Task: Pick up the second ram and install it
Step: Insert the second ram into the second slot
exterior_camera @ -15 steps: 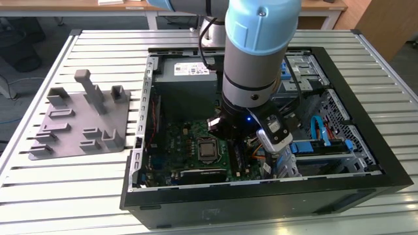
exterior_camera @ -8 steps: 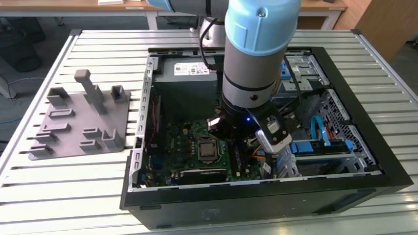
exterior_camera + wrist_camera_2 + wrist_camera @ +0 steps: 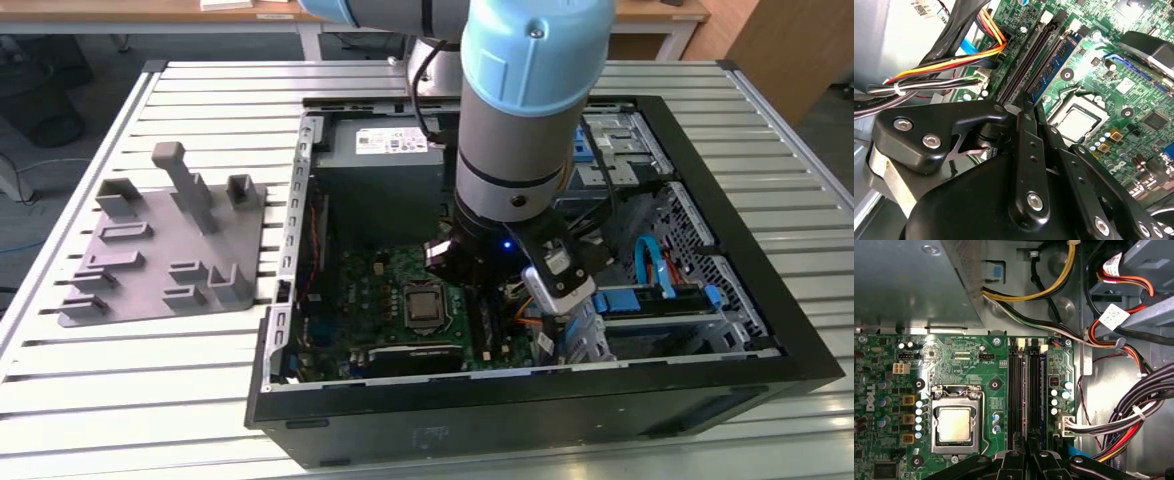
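Observation:
The second ram (image 3: 1056,62), a thin dark-blue strip with black chips, stands on edge along the black sockets (image 3: 1026,55) of the green motherboard (image 3: 969,365). Its near end runs in between my fingertips. My gripper (image 3: 1031,102) is down inside the open computer case (image 3: 801,330), over the sockets (image 3: 1015,390), with its black fingers (image 3: 1026,145) drawn together on the strip. From the exterior view only the fingertips of the gripper (image 3: 487,295) are hidden. How deep the strip sits in its socket I cannot tell.
A grey moulded tray (image 3: 160,250) with slots and posts lies on the slatted table at the exterior view's left. The processor (image 3: 955,426) sits beside the sockets. Bundled cables (image 3: 954,60) (image 3: 1124,415) crowd the other side. The power supply (image 3: 380,145) fills the case's far end.

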`<control>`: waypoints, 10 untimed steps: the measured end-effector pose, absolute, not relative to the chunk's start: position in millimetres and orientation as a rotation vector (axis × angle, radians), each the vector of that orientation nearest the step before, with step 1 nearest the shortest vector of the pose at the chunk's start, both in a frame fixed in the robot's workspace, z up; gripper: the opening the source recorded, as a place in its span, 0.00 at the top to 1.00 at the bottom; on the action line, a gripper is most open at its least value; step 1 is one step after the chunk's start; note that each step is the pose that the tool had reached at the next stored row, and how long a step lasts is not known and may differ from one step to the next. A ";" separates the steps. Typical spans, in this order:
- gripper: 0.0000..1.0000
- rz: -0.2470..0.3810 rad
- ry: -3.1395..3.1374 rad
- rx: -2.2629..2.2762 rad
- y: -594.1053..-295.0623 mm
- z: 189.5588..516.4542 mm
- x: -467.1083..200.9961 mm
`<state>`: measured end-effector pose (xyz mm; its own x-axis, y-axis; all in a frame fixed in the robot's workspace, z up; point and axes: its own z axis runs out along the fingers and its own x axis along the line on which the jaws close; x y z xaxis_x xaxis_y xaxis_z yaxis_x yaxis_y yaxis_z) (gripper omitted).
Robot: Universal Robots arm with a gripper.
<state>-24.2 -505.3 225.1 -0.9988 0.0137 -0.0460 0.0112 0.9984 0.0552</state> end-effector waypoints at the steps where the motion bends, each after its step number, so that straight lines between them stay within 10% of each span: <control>1: 0.86 0.085 3.094 0.032 -505.3 224.8 -24.2; 10: 0.86 0.084 3.093 0.040 -504.9 221.0 -24.3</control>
